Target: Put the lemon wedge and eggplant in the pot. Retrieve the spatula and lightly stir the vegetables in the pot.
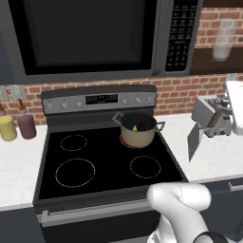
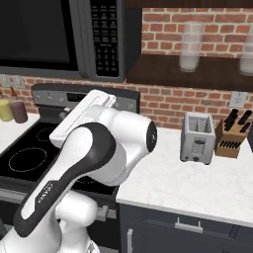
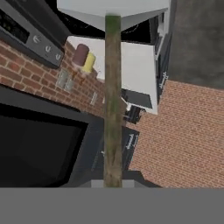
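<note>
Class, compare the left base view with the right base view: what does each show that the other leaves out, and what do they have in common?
Left base view: the pot on the back right burner, with dark purple and yellow-green pieces inside, and the spatula held up at the right edge, blade hanging down.

Right base view: the knife block beside the toaster, and two glasses on a wooden shelf.

Both: the stove, microwave, toaster, and the yellow bottle and maroon bottle.
</note>
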Motion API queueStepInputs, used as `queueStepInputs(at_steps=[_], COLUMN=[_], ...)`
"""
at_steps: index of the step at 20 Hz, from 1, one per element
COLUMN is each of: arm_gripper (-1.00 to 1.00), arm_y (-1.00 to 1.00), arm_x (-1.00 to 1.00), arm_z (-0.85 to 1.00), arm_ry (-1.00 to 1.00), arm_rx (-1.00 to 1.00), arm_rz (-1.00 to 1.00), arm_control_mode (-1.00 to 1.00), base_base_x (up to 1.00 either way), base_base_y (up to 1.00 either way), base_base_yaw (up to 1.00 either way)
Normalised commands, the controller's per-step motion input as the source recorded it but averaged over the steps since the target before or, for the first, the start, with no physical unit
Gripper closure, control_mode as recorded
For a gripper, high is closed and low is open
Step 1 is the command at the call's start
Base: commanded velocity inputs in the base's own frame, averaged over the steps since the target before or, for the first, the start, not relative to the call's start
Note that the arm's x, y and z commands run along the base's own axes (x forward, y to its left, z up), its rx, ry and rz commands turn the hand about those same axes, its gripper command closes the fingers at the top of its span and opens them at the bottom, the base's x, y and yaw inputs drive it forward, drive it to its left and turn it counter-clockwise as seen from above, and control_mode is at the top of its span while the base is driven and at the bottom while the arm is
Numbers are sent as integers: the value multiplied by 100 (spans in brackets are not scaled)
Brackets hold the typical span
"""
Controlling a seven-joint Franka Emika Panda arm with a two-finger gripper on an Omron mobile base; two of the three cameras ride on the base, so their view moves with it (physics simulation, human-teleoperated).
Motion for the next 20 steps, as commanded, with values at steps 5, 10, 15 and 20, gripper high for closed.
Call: queueStepInputs(at_steps=[5,10,15,20], arm_gripper=[100,100,100,100], arm_y=[-8,-5,0,0], arm_x=[13,65,92,73], arm_z=[-11,-31,-1,-2], arm_ry=[-3,-2,-8,-11], arm_rx=[35,29,18,6], arm_rz=[8,1,0,0], arm_control_mode=[-100,-100,-100,-100], base_base_x=[0,0,0,0], base_base_y=[0,0,0,0], base_base_yaw=[0,0,0,0])
